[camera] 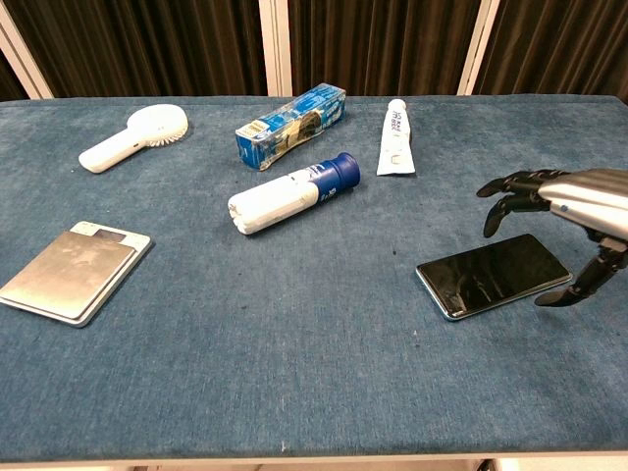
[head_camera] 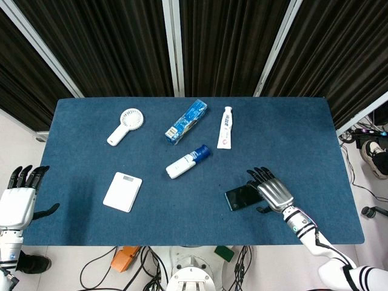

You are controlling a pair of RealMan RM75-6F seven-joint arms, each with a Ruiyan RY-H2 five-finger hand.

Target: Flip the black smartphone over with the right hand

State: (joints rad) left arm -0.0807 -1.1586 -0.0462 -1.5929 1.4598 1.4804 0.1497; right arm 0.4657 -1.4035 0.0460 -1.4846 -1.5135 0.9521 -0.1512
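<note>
The black smartphone (head_camera: 241,196) (camera: 486,276) lies flat, screen up, near the table's front right. My right hand (head_camera: 273,191) (camera: 574,211) hovers over the phone's right end with its fingers spread and its palm down, holding nothing. In the chest view its fingers (camera: 505,201) hang just above the phone, and contact is not plain. My left hand (head_camera: 17,199) stays open off the table's left front corner, seen only in the head view.
On the blue table (head_camera: 291,139) lie a white handheld fan (head_camera: 125,124), a blue box (head_camera: 187,121), a white tube (head_camera: 225,127), a white and blue bottle (head_camera: 187,161) and a white flat scale (head_camera: 122,191).
</note>
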